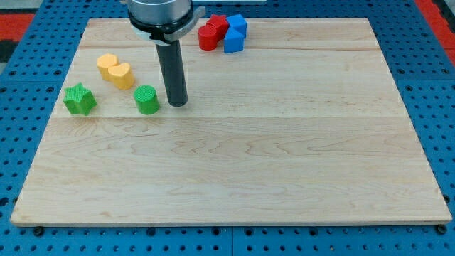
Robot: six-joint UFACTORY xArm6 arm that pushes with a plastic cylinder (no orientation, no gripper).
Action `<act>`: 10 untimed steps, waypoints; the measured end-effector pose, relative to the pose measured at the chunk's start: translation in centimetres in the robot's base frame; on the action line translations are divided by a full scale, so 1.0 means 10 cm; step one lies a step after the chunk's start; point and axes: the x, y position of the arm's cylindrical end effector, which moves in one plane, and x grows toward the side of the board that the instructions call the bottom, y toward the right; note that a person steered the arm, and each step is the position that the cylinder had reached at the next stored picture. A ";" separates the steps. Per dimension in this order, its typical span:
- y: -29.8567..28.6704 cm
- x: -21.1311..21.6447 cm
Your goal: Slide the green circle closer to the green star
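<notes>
My tip (177, 104) rests on the pale wooden bench (234, 171), which sits on a blue pegboard (28, 85). It is a bare rod, holding nothing. The green circle (147, 99) sits just to its left, the green star (79, 99) farther left.

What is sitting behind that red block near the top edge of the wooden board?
Behind and beside the red blocks sit blue blocks, pressed together in one cluster. Their touching faces are hidden, so exact shapes and count cannot be told. My tip is far off, beside the green circle.
</notes>
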 end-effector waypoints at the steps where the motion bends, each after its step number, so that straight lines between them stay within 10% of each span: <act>1: -0.02 0.00; 10: -0.88 0.00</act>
